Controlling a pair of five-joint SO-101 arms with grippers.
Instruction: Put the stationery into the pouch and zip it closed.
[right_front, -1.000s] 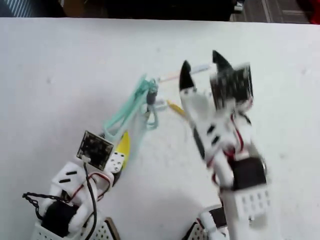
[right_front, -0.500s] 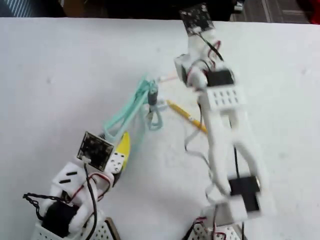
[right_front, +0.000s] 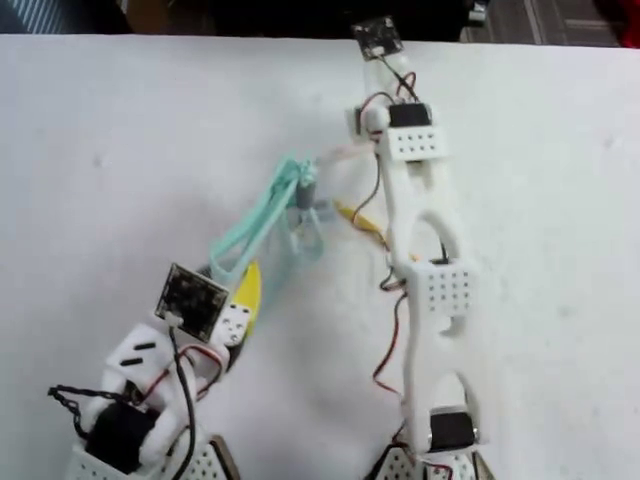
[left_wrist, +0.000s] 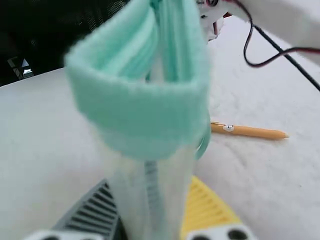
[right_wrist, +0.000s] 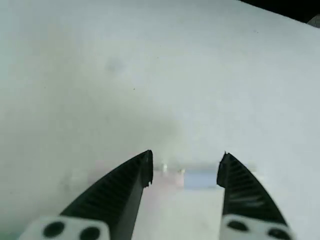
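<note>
My left gripper (left_wrist: 150, 202) is shut on the near end of the mint-green pouch (left_wrist: 142, 100), which stands up between its grey and yellow fingers. From above, the pouch (right_front: 262, 218) stretches away from that gripper (right_front: 240, 292), with a dark zipper pull (right_front: 305, 190) at its far end. A yellow pencil (right_front: 360, 222) lies on the table just beyond the pouch and shows again as the pencil (left_wrist: 248, 131) beside it. My right gripper (right_wrist: 184, 162) is open, low over a pale pink and blue pen (right_wrist: 186, 178). That pen (right_front: 335, 153) lies past the pouch's far end.
The white table (right_front: 120, 130) runs wide to the left and far right. My right arm (right_front: 430, 280) reaches across the middle, over part of the pencil. A dark edge (right_front: 250, 15) marks the table's far side.
My right arm has swung from hovering near the middle to stretched far forward, bringing its open gripper down over the pen. The left arm and the pouch have stayed put.
</note>
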